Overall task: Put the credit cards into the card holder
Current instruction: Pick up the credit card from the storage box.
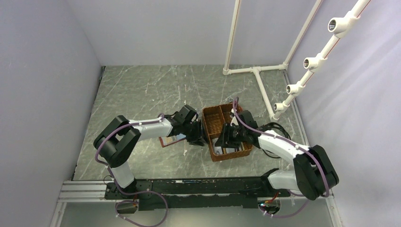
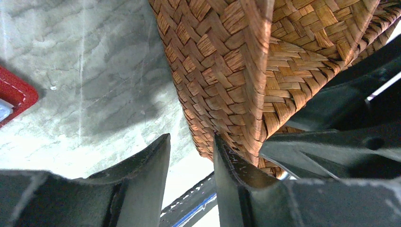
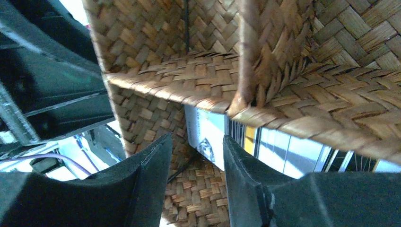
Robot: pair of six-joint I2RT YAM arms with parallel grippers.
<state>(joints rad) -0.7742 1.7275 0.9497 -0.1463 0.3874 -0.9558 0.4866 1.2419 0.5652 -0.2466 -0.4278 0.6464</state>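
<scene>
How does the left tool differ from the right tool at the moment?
The left tool is outside the basket, beside its outer wall above the table; the right tool reaches into the basket. The right tool faces the credit cards; the left tool faces none. Both are open and empty.

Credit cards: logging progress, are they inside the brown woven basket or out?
Inside: thin white and blue cards stand in a brown woven basket compartment.

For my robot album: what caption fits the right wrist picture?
Open right end effector at the basket, cards just ahead.
</scene>
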